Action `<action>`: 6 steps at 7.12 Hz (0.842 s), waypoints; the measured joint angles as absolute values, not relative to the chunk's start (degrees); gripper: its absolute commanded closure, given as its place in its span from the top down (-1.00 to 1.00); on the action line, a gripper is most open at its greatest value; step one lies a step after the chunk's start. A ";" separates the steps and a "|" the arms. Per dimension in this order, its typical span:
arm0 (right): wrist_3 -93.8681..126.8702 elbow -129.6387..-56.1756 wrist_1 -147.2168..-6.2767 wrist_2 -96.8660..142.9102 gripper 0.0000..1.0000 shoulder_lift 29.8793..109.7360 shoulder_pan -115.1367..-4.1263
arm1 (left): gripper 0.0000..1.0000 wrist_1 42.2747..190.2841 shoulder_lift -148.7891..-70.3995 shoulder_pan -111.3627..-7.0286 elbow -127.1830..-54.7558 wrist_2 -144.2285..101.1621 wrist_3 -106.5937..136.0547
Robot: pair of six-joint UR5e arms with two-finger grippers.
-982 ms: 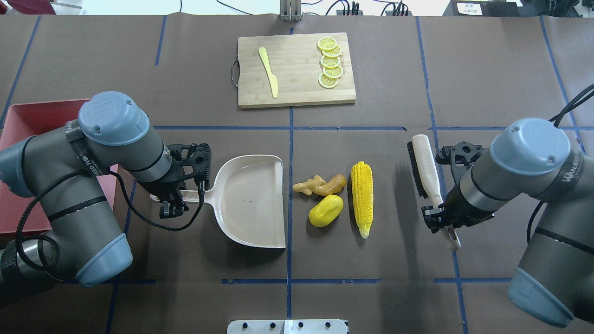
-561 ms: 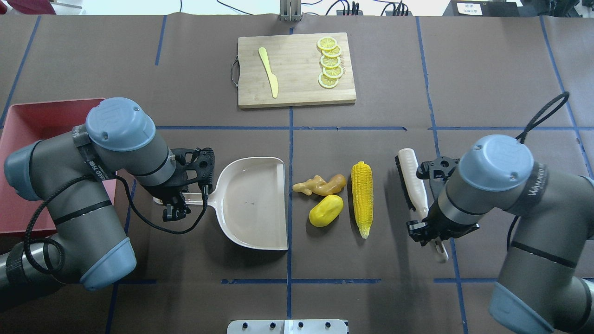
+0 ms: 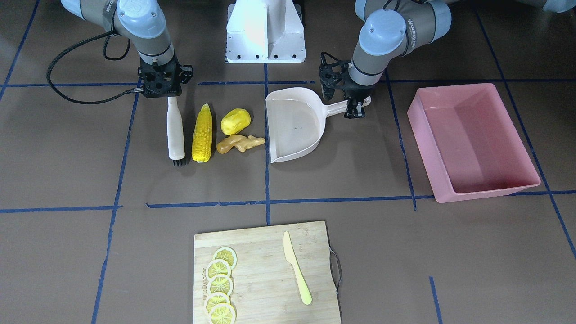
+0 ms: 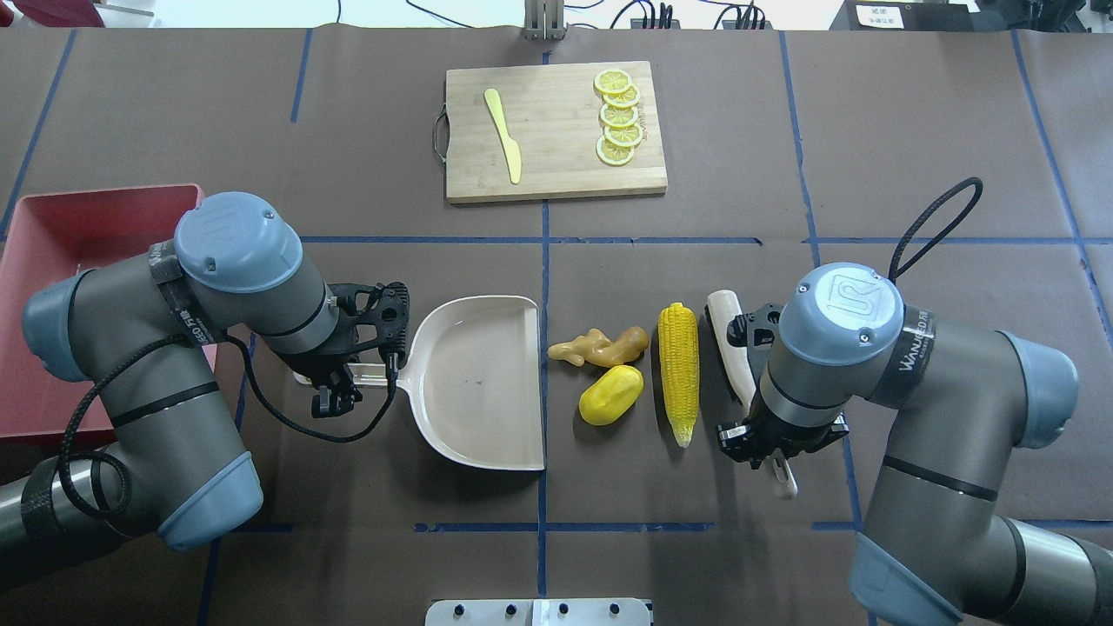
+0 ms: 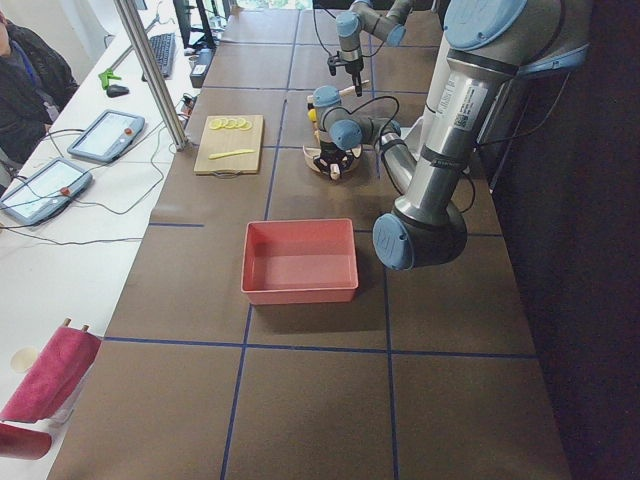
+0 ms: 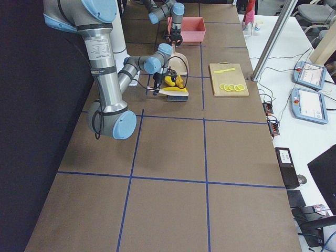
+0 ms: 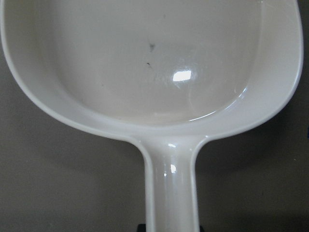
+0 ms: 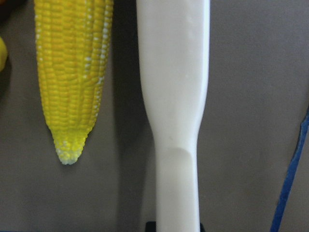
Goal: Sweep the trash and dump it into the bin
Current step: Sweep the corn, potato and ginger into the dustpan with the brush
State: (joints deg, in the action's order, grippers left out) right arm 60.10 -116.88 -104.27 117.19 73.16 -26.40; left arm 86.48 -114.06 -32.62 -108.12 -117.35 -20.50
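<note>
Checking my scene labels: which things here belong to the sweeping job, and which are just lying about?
Job: corn cob, potato, ginger root, brush, dustpan, pink bin.
Lying about: cutting board, lemon slices, yellow knife.

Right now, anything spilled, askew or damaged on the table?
Nothing serious. The corn cob, potato lump and ginger root lie loose between the dustpan and the brush, none spilled elsewhere. Only oddity: a few small dark specks on the dustpan floor. The bin sits upright and empty.
</note>
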 measured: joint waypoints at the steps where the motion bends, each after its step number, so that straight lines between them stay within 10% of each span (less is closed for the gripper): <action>1: 60.15 -115.99 -104.35 116.42 -1.00 72.18 -25.40 | -1.00 86.48 -114.08 -32.61 -108.11 -117.34 -20.52; 6: 67.44 -110.24 -103.98 114.60 -1.00 63.81 -20.72 | -1.00 86.38 -114.08 -32.59 -108.11 -117.25 -20.48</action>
